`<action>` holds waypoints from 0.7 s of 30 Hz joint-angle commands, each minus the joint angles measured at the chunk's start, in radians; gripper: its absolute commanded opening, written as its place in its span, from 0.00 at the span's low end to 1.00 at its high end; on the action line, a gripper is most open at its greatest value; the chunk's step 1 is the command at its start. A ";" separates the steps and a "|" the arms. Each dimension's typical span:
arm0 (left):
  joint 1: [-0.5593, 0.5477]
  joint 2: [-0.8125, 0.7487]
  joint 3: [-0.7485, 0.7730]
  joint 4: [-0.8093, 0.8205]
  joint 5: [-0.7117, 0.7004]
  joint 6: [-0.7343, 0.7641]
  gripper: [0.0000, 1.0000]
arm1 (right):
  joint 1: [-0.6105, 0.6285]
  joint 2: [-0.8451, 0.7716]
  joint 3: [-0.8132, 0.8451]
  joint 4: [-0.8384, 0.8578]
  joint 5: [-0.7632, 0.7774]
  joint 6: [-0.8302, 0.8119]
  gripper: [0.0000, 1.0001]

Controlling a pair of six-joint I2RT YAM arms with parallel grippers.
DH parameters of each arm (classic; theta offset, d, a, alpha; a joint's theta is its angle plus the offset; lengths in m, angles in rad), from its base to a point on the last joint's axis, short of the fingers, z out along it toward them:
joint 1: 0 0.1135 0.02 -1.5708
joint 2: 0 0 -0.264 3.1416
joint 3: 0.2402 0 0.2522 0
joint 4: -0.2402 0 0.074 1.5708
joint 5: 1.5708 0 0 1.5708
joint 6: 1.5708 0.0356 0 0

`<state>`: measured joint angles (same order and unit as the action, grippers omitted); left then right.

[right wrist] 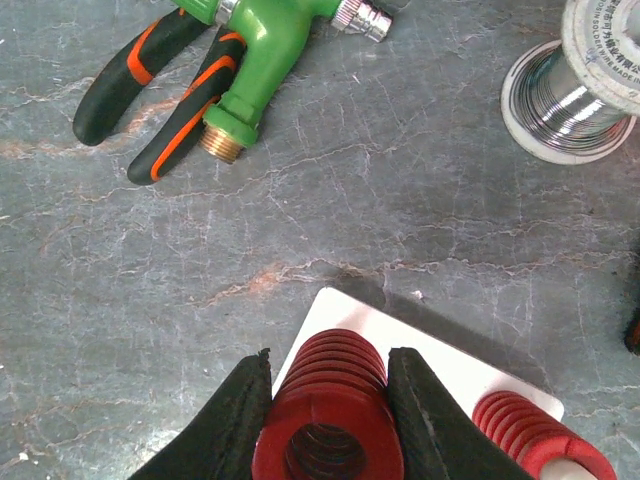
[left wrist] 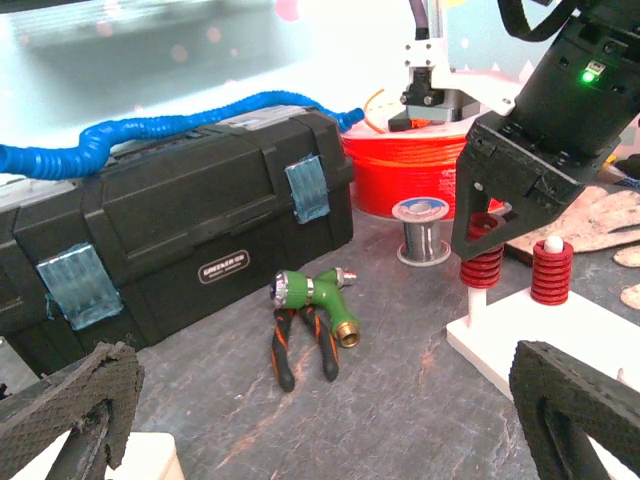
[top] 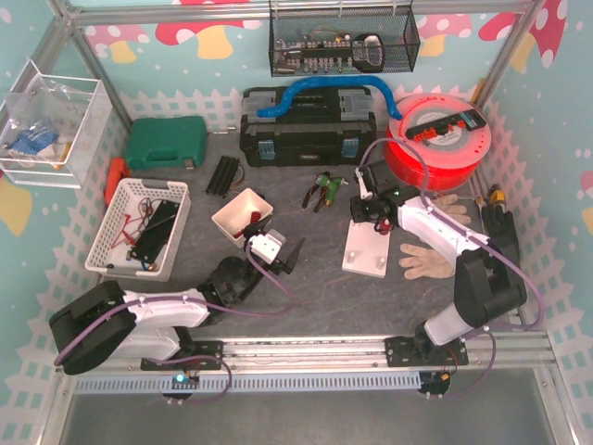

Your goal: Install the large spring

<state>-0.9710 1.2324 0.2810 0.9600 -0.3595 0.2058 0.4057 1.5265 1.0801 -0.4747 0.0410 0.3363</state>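
Observation:
My right gripper (right wrist: 328, 425) is shut on the large red spring (right wrist: 335, 375) and holds it upright over the far corner of the white base plate (right wrist: 440, 365). In the left wrist view the spring (left wrist: 482, 262) sits part way down a white peg (left wrist: 477, 303), under the right gripper (left wrist: 500, 215). A second, smaller red spring (left wrist: 551, 270) stands on the neighbouring peg; it also shows in the right wrist view (right wrist: 535, 440). My left gripper (top: 278, 248) is open and empty, left of the plate (top: 366, 252), and looks toward it.
A green hose nozzle (left wrist: 315, 295) and orange-handled pliers (left wrist: 285, 345) lie left of the plate. A solder spool (left wrist: 420, 228), an orange reel (top: 435, 139) and a black toolbox (top: 306, 125) stand behind. A white bin (top: 243, 213), a basket (top: 139, 227) and gloves (top: 435, 250) lie nearby.

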 commanded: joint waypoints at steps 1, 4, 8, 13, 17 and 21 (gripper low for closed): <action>-0.005 -0.014 0.001 -0.009 0.007 0.017 0.99 | -0.003 0.031 0.009 0.007 0.022 -0.011 0.04; -0.006 -0.014 0.001 -0.008 0.007 0.017 0.99 | -0.004 0.051 0.008 0.027 0.029 -0.011 0.04; -0.005 -0.011 0.001 -0.009 0.007 0.019 0.99 | -0.004 0.094 0.016 0.051 0.027 -0.003 0.05; -0.006 -0.005 0.002 -0.004 0.005 0.021 0.99 | -0.004 0.155 0.025 0.070 0.059 0.048 0.06; -0.006 -0.001 0.003 -0.005 0.004 0.022 0.99 | -0.004 0.188 0.029 0.082 0.072 0.084 0.08; -0.006 0.002 0.003 -0.002 0.002 0.024 0.99 | -0.004 0.194 0.036 0.087 0.084 0.098 0.24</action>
<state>-0.9710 1.2324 0.2810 0.9600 -0.3595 0.2131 0.4057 1.7035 1.0878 -0.4049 0.0860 0.4015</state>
